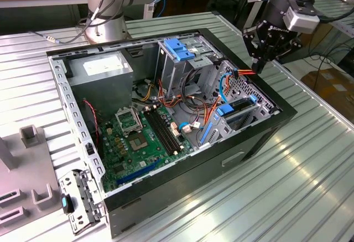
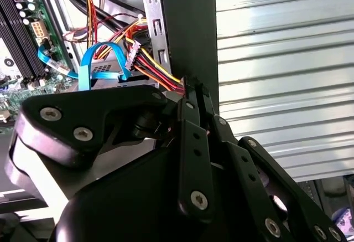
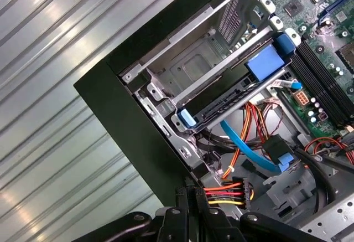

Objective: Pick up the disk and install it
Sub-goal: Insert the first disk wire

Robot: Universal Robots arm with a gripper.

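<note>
My tool hangs at the upper rim of the open computer case, its two fingers drawn together on a bundle of red, yellow and black wires; in both wrist views the tips pinch that bundle right beside the case's black wall. Just past them lies the disk, seated flat in its metal bay with blue rails at its ends, close under the rim. A blue ribbon cable runs beside it. Farther in sits the green circuit board. Outside the wall the ribbed metal desk lies bare and open.
</note>
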